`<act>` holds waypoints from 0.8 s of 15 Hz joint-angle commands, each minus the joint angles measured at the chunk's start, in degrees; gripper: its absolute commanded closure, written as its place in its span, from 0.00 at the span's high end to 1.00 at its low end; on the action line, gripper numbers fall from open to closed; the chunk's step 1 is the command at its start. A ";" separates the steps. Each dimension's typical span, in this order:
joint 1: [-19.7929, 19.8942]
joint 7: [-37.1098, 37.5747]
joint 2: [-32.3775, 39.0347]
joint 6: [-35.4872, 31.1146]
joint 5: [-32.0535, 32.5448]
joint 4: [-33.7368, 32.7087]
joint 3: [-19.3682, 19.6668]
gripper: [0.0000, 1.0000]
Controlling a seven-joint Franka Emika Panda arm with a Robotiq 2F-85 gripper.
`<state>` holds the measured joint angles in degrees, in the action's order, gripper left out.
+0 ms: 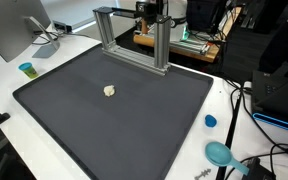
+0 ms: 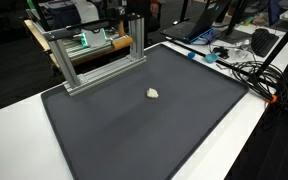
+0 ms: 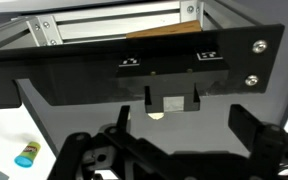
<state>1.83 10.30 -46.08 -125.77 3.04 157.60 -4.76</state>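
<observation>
A small cream lump (image 1: 109, 90) lies near the middle of a dark grey mat (image 1: 134, 125); it also shows in the other exterior view (image 2: 153, 94) on the same mat (image 2: 134, 130). In the wrist view the lump (image 3: 156, 115) sits far ahead, partly behind a black bracket. My gripper (image 3: 182, 140) is open and empty, its dark fingers spread wide in the lower part of the wrist view. Out of sight in both exterior views, the gripper (image 1: 152, 12) (image 2: 134, 22) hangs high at the back, behind an aluminium frame (image 1: 134, 38), well away from the lump.
The aluminium frame (image 2: 94, 55) stands at the mat's far edge. A small yellow-green tub with a teal lid (image 1: 26, 68) (image 3: 26, 153) sits near a monitor (image 1: 9, 30). A blue cap (image 1: 210, 121), a teal round object (image 1: 219, 153) and cables (image 1: 249, 100) (image 2: 246, 68) lie beside the mat.
</observation>
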 commanded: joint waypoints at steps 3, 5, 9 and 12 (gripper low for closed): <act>-0.75 -4.67 3.94 -0.99 -1.08 -0.63 3.21 1.00; -0.60 -4.86 3.92 -0.64 -1.05 -0.43 3.38 0.99; -0.98 -4.48 3.90 0.14 -1.21 -0.13 2.87 0.94; -1.00 -4.27 3.61 1.42 -0.99 -0.13 2.72 0.93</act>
<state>1.37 6.68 -42.29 -125.88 3.03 157.59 -2.22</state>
